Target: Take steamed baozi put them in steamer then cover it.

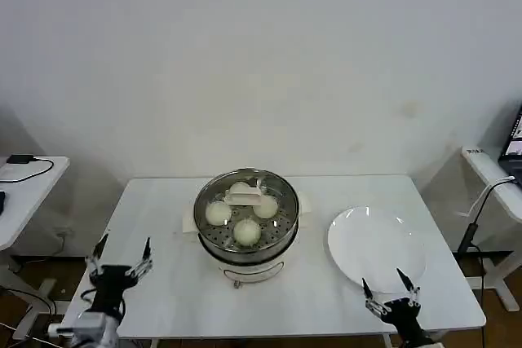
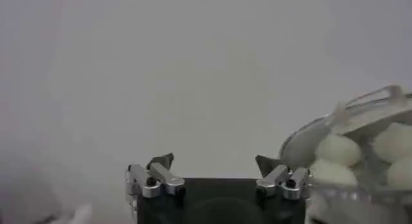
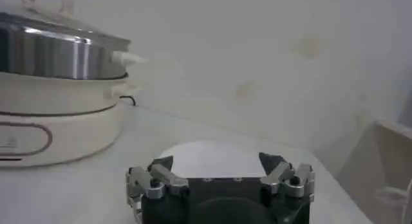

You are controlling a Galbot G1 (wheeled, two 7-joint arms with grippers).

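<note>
Head view of a white table (image 1: pixel 163 283) set against a pale wall. The steamer (image 1: pixel 246 238), a shiny steel pot on a white base with a front knob, stands at the table's centre. The steamed baozi (image 1: pixel 247 231) lie inside it on the perforated tray: one at the left, one at the near side, one at the right, and one at the far side partly hidden by the handle. A clear glass lid (image 1: pixel 281 193) with a white handle sits on the pot's rim, covering them.

A flat round white plate (image 1: pixel 375 246) lies to the right of the steamer, apart from it and bare.

The left gripper (image 1: pixel 122 254) hangs over the near left part of the table, well apart from the steamer. Its two fingers are spread wide, with nothing between them and touching nothing. In the left wrist view the same spread fingers (image 2: pixel 161 161) frame bare wall, with the lidded steamer (image 2: pixel 360 161) and its buns off to one side.

The right gripper (image 1: pixel 390 283) hangs at the near right part of the table, just over the near rim of the plate. Its fingers are likewise spread wide and hold nothing; they do not touch the plate. In the right wrist view the fingertips (image 3: pixel 162 162) stand apart over the plate (image 3: pixel 212 158), with the steamer (image 3: pixel 58 109) farther off.
</note>
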